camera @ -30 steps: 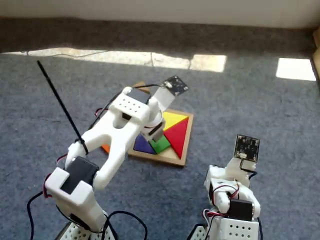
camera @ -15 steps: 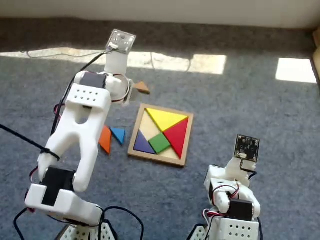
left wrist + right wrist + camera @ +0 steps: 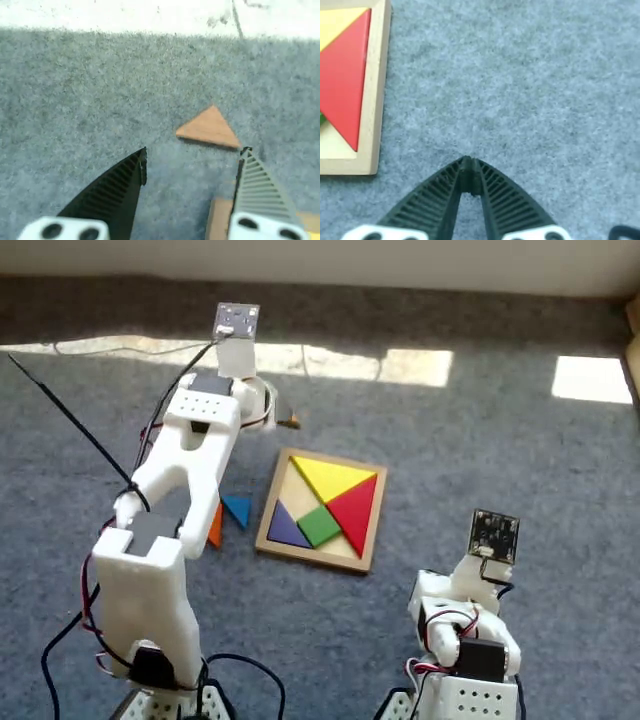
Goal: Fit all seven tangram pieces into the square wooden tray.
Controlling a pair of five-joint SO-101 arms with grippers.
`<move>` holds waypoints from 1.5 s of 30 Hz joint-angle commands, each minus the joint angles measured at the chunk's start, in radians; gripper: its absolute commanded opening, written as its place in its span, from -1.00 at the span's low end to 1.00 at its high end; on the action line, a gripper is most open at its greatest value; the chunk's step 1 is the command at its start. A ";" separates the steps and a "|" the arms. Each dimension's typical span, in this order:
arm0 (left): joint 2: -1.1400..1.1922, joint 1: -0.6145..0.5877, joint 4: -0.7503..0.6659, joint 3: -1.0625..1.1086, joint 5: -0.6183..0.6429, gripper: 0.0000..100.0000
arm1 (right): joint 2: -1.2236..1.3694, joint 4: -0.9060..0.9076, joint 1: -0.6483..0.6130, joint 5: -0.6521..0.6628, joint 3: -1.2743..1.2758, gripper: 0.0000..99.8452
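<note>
Tan wooden triangle (image 3: 207, 130) is lying just beyond our left gripper (image 3: 195, 150), whose jaws we are holding wide apart; our right gripper (image 3: 470, 172) is sitting closed, farther off.

The left arm (image 3: 190, 460) and right arm (image 3: 445, 605) are white plastic with black motors and dark cables; the ribbed fingers (image 3: 117, 185) are black, one seemingly grey.

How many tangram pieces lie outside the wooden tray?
3. A brown triangle on the carpet beyond the tray; a blue triangle and an orange piece beside it, the orange partly hidden by the left arm.
</note>
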 commanded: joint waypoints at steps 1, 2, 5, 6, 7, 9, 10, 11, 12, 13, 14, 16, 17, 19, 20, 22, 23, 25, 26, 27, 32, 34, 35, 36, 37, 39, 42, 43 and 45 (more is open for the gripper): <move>0.068 0.024 -0.017 -0.157 0.068 -0.42 | -0.010 0.008 0.008 -0.008 0.093 -0.98; 0.097 0.024 -0.015 -0.186 0.068 -0.43 | -0.010 0.008 0.008 -0.008 0.093 -0.98; 0.189 0.019 -0.015 -0.269 0.068 -0.43 | -0.010 0.008 0.008 -0.008 0.093 -0.98; 0.219 0.019 -0.014 -0.298 0.068 -0.43 | -0.010 0.008 0.008 -0.008 0.093 -0.98; 0.246 0.019 -0.012 -0.328 0.068 -0.43 | -0.010 0.008 0.008 -0.008 0.093 -0.98; 0.297 0.021 -0.011 -0.381 0.068 -0.43 | -0.010 0.008 0.008 -0.008 0.093 -0.98; 0.321 0.019 -0.011 -0.406 0.068 -0.43 | -0.010 0.008 0.008 -0.008 0.093 -0.98; 0.341 0.016 -0.009 -0.426 0.068 -0.47 | -0.010 0.008 0.008 -0.008 0.093 -0.98; 0.360 0.012 -0.009 -0.441 0.066 -0.51 | -0.010 0.008 0.008 -0.008 0.093 -0.98; 0.375 0.002 -0.009 -0.455 0.064 -0.56 | -0.010 0.008 0.008 -0.008 0.093 -0.98; 0.386 -0.008 -0.009 -0.461 0.048 -0.61 | -0.010 0.008 0.008 -0.008 0.093 -0.98; 0.395 -0.024 -0.008 -0.460 -0.048 -0.70 | -0.010 0.008 0.008 -0.008 0.093 -0.98; 0.395 -0.033 0.006 -0.458 -0.109 -0.75 | -0.010 0.008 0.008 -0.008 0.093 -0.98; 0.392 -0.047 0.068 -0.463 -0.229 -0.84 | -0.010 0.008 0.008 -0.008 0.093 -0.98; 0.392 -0.053 0.098 -0.464 -0.278 -0.87 | -0.010 0.008 0.008 -0.008 0.093 -0.98; 0.383 -0.068 0.163 -0.473 -0.342 -0.89 | -0.010 0.008 0.008 -0.008 0.093 -0.98; 0.375 -0.076 0.203 -0.478 -0.356 -0.89 | -0.010 0.008 0.008 -0.008 0.093 -0.98; 0.352 -0.088 0.279 -0.479 -0.367 -0.89 | -0.010 0.008 0.008 -0.008 0.093 -0.98; 0.338 -0.091 0.316 -0.479 -0.374 -0.89 | -0.010 0.008 0.008 -0.008 0.093 -0.98; 0.326 -0.094 0.354 -0.479 -0.391 -0.89 | -0.010 0.008 0.008 -0.008 0.093 -0.98; 0.294 -0.102 0.499 -0.478 -0.460 -0.89 | -0.010 0.008 0.008 -0.008 0.093 -0.98; 0.282 -0.111 0.546 -0.478 -0.470 -0.89 | -0.010 0.008 0.008 -0.008 0.093 -0.98; 0.271 -0.111 0.566 -0.478 -0.473 -0.89 | -0.010 0.008 0.008 -0.008 0.093 -0.98; 0.259 -0.113 0.588 -0.478 -0.473 -0.89 | -0.010 0.008 0.008 -0.008 0.093 -0.98; 0.240 -0.113 0.609 -0.478 -0.473 -0.89 | -0.010 0.008 0.008 -0.008 0.093 -0.98; 0.197 -0.113 0.655 -0.478 -0.473 -0.89 | -0.010 0.008 0.008 -0.008 0.093 -0.98; 0.110 -0.113 0.706 -0.476 -0.476 -0.89 | -0.010 0.008 0.008 -0.008 0.093 -0.98; 0.079 -0.113 0.718 -0.475 -0.491 -0.89 | -0.010 0.008 0.008 -0.008 0.093 -0.98; 0.025 -0.113 0.747 -0.475 -0.543 -0.88 | -0.010 0.008 0.008 -0.008 0.093 -0.98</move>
